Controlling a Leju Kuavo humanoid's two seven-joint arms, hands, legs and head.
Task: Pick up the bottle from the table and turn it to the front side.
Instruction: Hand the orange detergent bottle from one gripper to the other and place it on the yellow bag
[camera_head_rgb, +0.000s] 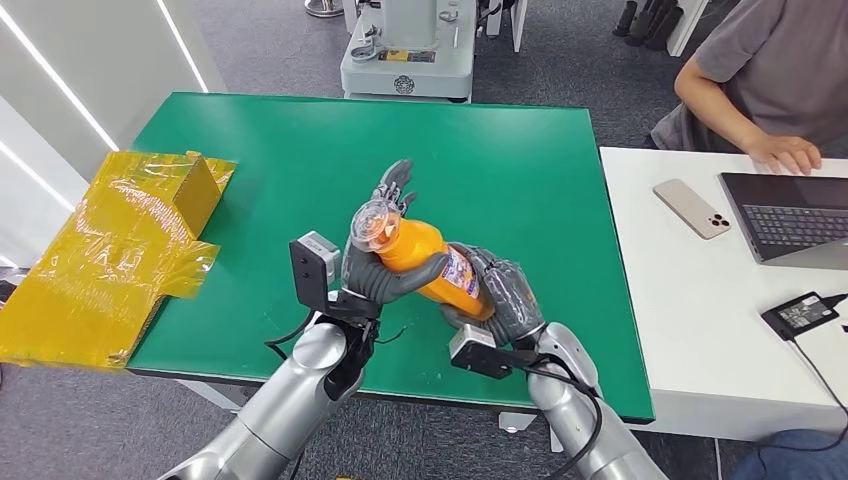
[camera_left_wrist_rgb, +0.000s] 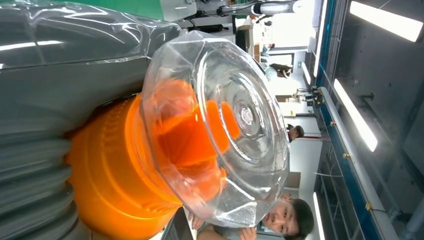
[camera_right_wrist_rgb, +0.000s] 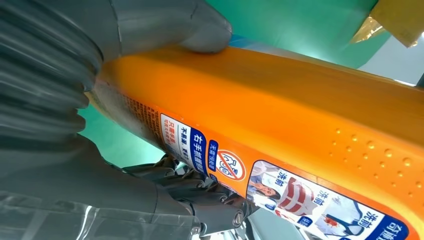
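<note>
Orange bottle (camera_head_rgb: 425, 258) is lifted off the green table (camera_head_rgb: 250, 150), tilted, with its clear cap (camera_head_rgb: 377, 224) toward the left hand (camera_head_rgb: 375, 270), whose open fingers extend past its neck; the right hand (camera_head_rgb: 500, 295) clasps its base. The turning step seems underway; next, rotate it until the front faces forward.

1. Left hand (camera_head_rgb: 378, 262) is open at the orange bottle (camera_head_rgb: 425, 256) near its clear cap, some fingers extended beyond it.
2. Right hand (camera_head_rgb: 500, 298) clasps the bottle's base end.
3. Both silver arms converge at the bottle.
</note>
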